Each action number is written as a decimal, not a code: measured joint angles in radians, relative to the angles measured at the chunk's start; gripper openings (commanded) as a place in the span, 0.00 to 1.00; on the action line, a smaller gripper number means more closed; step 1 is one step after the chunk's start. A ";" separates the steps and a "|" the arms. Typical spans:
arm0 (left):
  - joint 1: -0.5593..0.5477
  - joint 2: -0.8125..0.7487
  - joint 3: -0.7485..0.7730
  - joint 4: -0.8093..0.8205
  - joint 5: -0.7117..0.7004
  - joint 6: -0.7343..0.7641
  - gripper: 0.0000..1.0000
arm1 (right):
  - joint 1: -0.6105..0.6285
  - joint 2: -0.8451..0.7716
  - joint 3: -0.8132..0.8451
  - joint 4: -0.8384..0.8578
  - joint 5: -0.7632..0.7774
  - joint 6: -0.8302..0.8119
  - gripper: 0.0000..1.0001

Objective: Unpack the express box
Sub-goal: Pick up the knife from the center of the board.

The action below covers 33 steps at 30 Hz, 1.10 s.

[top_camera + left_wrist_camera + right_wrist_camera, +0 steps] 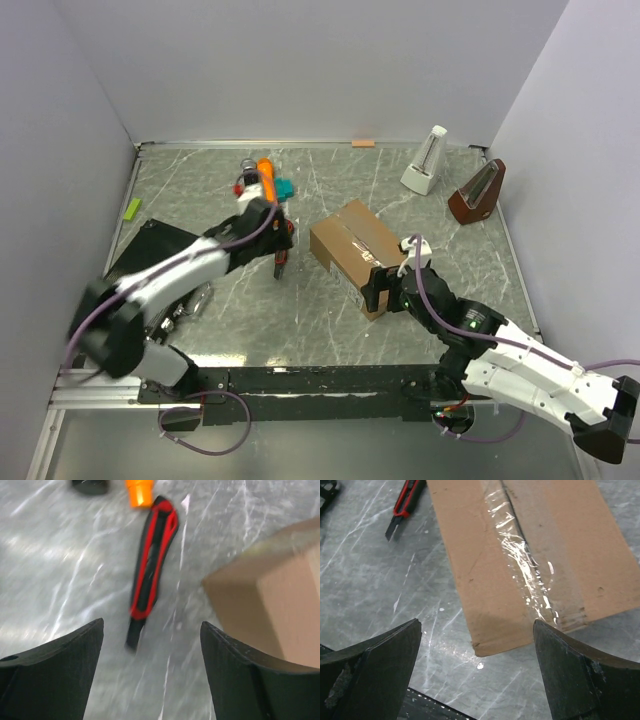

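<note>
We take the brown corrugated cardboard express box (357,253) as our landmark. It sits closed on the grey marbled table (330,320), roughly mid-table and set at a slant. The clear shiny tape strip (530,565) runs unbroken along its top seam, so we judge the unpacking has not yet begun.

The right gripper (477,630) hangs over the box's near end with its black fingers spread wide. It holds nothing, and the taped seam runs away from it down the length of the box.

The left gripper (152,630) hovers just beside the box's left side, low over the table. Its jaws are also spread and empty.

The coming move turns on the red-and-black utility knife (152,560), which lies flat on the table to the left of the box, near it but not touching. In the left wrist view the knife sits almost centred between the two fingers and a little ahead of them. Its long axis runs away from the gripper with a slight tilt, and its dark tip is the closer end. The jaws therefore straddle its narrow width, which suits a pinch across the handle. The left arm is plainly the nearer of the two. We judge it needs to go forward a little and then down before it closes.
</note>
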 measured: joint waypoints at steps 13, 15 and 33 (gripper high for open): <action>0.057 0.466 0.234 0.027 0.018 0.149 0.66 | 0.000 -0.018 0.000 0.018 -0.049 -0.010 0.99; 0.057 0.496 0.251 0.029 0.019 0.164 0.68 | 0.000 -0.019 0.000 0.023 -0.050 -0.010 0.99; 0.055 0.554 0.258 0.049 0.046 0.215 0.18 | 0.000 -0.007 -0.001 0.032 -0.067 -0.012 0.99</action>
